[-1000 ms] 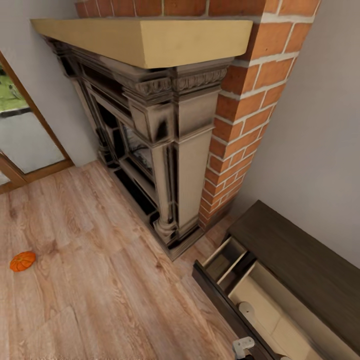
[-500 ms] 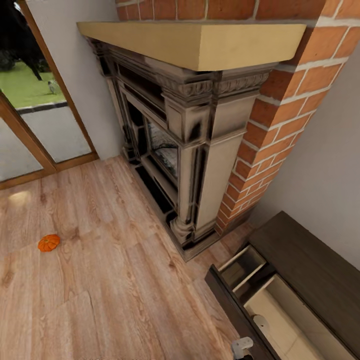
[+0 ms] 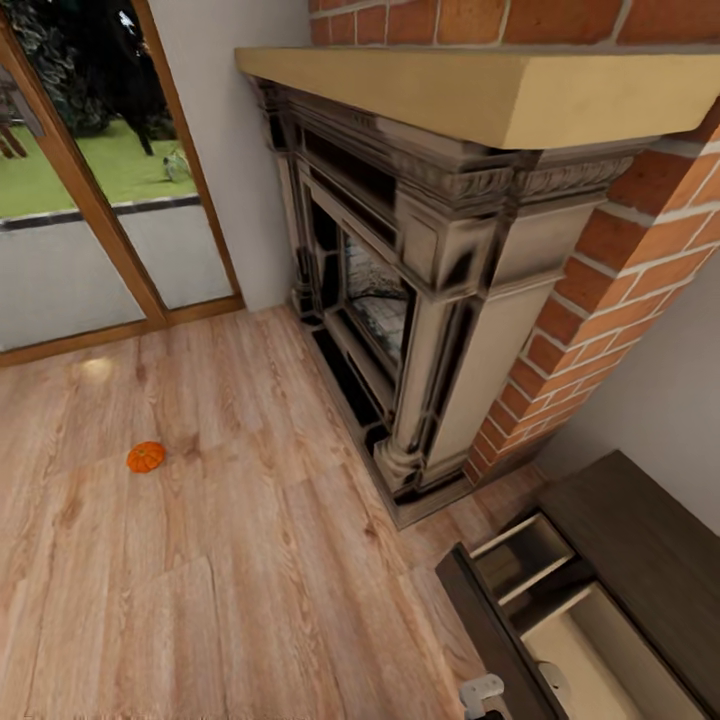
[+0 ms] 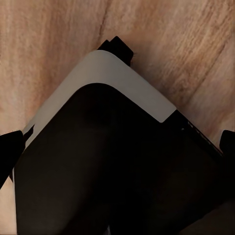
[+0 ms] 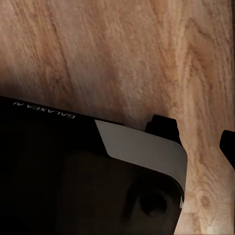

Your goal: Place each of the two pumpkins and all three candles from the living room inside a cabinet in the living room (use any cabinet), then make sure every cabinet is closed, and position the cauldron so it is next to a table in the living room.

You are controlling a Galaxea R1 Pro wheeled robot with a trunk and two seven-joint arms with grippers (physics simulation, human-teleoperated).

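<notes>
Pumpkin (image 3: 146, 457) on floor, well away from both claws; looks light, rigid, ribbed: grip across body. Drawer (image 3: 590, 640) open. Claw states: both open, empty.

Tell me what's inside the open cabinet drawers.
The cabinet's small drawer shows only a beige interior. The larger drawer holds a pale rounded object at the frame edge, unidentifiable; the rest is cut off.
</notes>
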